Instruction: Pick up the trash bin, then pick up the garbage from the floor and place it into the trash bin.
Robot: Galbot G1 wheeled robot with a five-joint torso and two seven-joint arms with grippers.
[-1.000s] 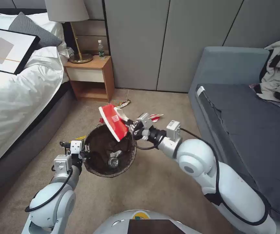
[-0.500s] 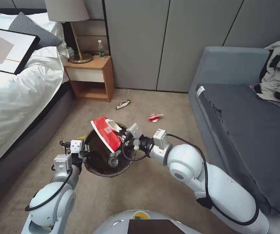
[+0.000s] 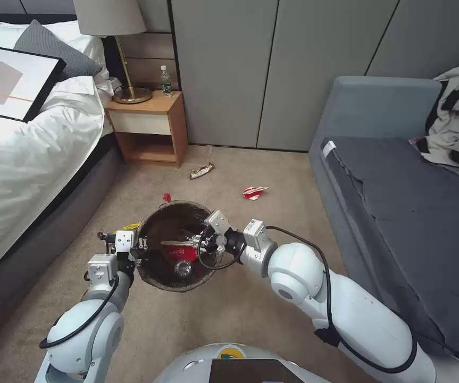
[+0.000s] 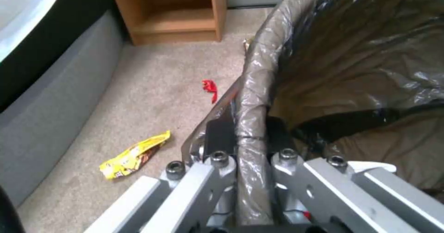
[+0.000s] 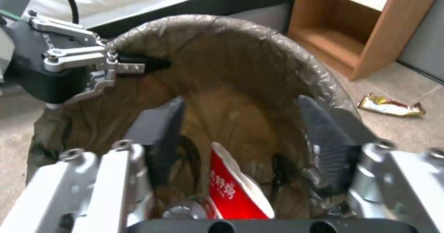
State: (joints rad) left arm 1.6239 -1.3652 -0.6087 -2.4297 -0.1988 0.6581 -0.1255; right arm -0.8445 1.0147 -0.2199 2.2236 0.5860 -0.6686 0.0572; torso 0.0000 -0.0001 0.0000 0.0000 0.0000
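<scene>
One red-and-white paper cup [image 3: 180,250] lies inside the trash bin [image 3: 155,223], beside a clear bottle [image 3: 183,269]. Above the bin's mouth, the right pincer [image 3: 200,242] hangs with fingers apart, holding nothing. The left pincer [image 3: 140,249] is clamped on the bin's lined rim, over the carpet [image 3: 240,308] between bed [image 3: 22,159] and sofa [image 3: 399,191].
</scene>
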